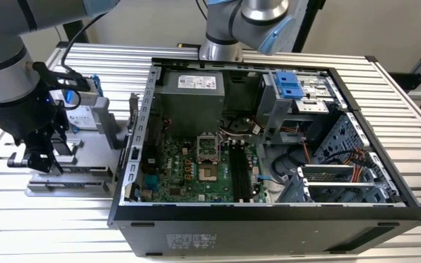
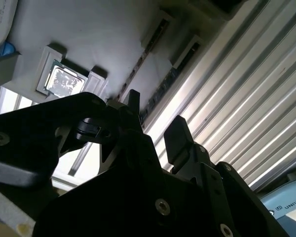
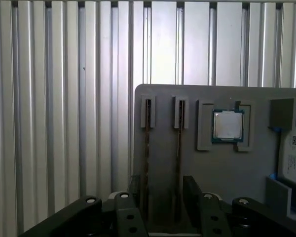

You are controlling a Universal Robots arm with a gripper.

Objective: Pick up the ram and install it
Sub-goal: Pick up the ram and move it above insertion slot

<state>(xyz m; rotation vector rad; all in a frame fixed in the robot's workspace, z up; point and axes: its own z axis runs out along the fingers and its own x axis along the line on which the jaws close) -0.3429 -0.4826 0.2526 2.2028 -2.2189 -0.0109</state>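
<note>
Ram [image 3: 178, 148] near parted end effector [image 3: 163, 181]

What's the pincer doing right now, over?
Pincer open, poised over the gray holder. Two ram sticks standing in their slots, ungripped. Nothing seen blocking them. Over.

The arm [image 1: 2, 66] is a silver-grey tube with pale blue caps [image 1: 97, 4] and a black cable [image 1: 70, 44]. The gripper [image 3: 163, 180] is matte black — blocky fingers [image 3: 191, 185], silver screws [image 3: 90, 200] just behind them.
</note>
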